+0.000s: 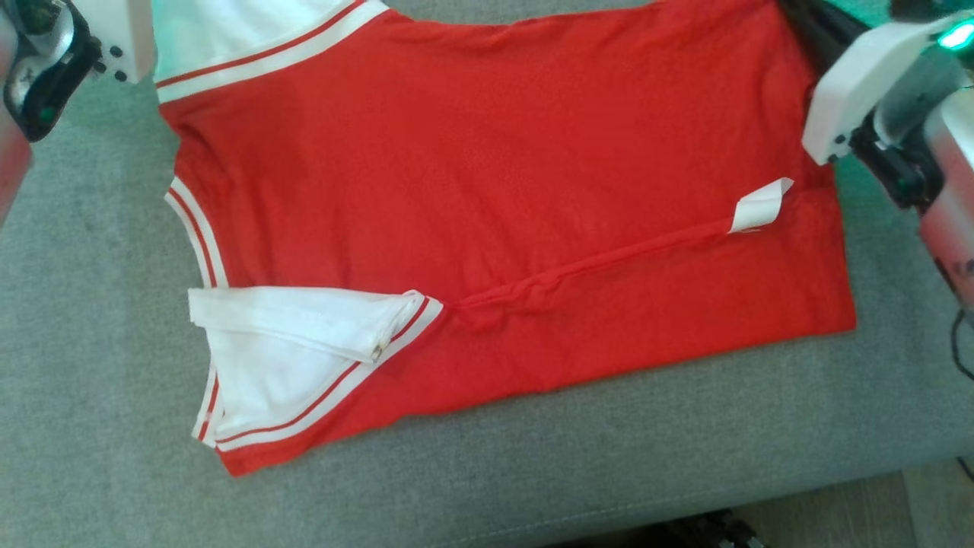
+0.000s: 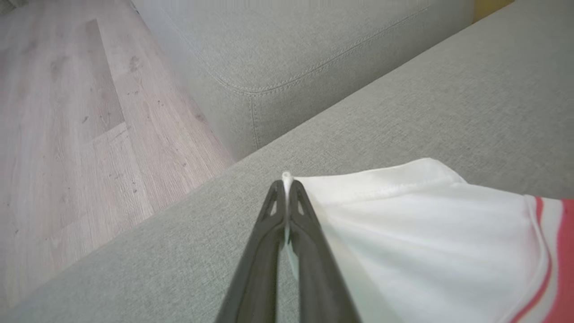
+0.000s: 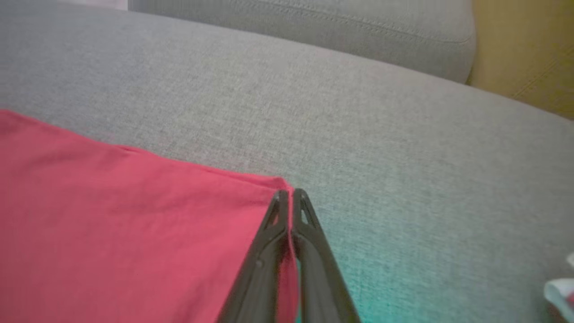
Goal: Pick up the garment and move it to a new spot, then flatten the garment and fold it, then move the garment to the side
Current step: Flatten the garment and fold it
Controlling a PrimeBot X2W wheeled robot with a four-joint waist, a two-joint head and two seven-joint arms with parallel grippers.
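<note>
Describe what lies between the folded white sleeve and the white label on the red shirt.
A raised crease of red fabric runs along the shirt from the sleeve to the label. The head view shows it.

I count one sofa (image 1: 533,472), one red garment (image 1: 502,190) on the sofa, one white label (image 1: 759,205), and two grippers: left gripper (image 2: 286,184), right gripper (image 3: 290,195).

No legible text, brand, number or sign. The white tag (image 1: 761,205) on the red garment (image 1: 494,190) (near its right hem) shows no readable print.
</note>
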